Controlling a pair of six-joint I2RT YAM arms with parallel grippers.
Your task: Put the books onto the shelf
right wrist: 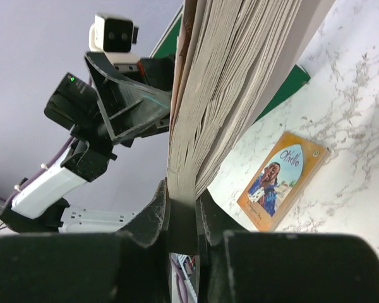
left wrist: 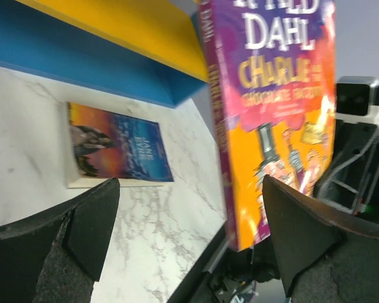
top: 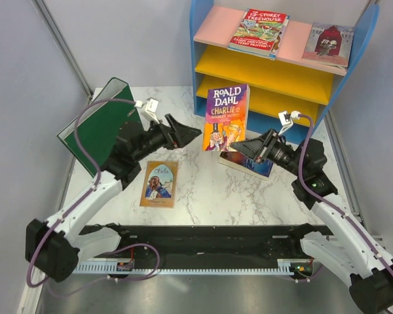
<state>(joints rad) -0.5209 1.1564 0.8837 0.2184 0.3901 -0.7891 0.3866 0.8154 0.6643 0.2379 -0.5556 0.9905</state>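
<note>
Five books [top: 259,31]: two lie on the shelf [top: 200,39] top, two flat on the bench [top: 203,190], and the right claw [top: 229,146] pinches one Roald Dahl [top: 226,114] upright. The left claw [top: 192,135] gapes wide.

The left arm [top: 85,201] and right arm [top: 340,227] have white lower links, black upper joints, looping purple cables [top: 78,124], small white wrist cameras [top: 149,104] and black wedge-shaped gripper fingers [left wrist: 76,221].

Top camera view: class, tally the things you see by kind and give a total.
Thin paperback books: 5 (red-green Treehouse, pale lilac cover, purple Roald Dahl, dark blue cover, tan-orange Othello)
Big green ring binder: 1
Blue-framed shelf with pink and yellow boards: 1
Black-and-white robot arms: 2 (left arm, right arm)
Total: 9
</note>
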